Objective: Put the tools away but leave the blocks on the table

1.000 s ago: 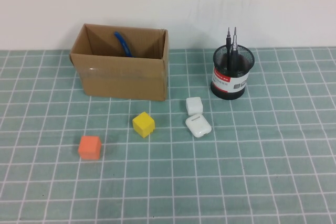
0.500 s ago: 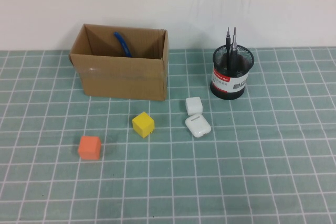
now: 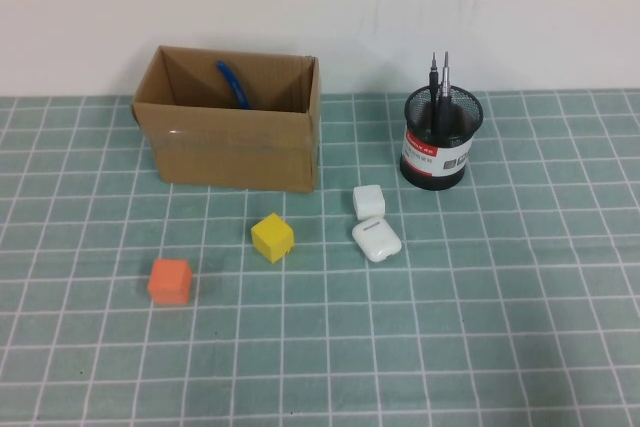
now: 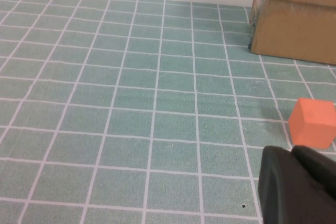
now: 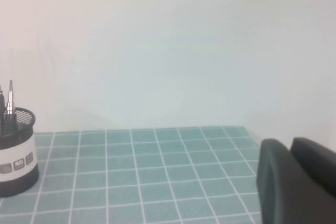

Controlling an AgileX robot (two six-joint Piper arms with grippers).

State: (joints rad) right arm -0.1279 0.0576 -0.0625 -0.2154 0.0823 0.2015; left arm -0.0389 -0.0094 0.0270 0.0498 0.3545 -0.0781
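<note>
- Left gripper (image 4: pixel 296 182) sitting closed, holding nothing; orange block (image 4: pixel 313 123) lying just beyond its fingertips, cardboard box (image 4: pixel 294 19) farther off.
- Right gripper (image 5: pixel 294 174) moving, closed, empty; black mesh cup (image 5: pixel 16 150) holding the screwdrivers (image 3: pixel 440 82) standing well apart from it.
- Yellow block (image 3: pixel 272 237) resting on the table (image 3: pixel 500 327).

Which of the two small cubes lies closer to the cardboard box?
The yellow cube. It sits just in front of the cardboard box, near its right corner; the orange cube lies further forward and to the left.
</note>
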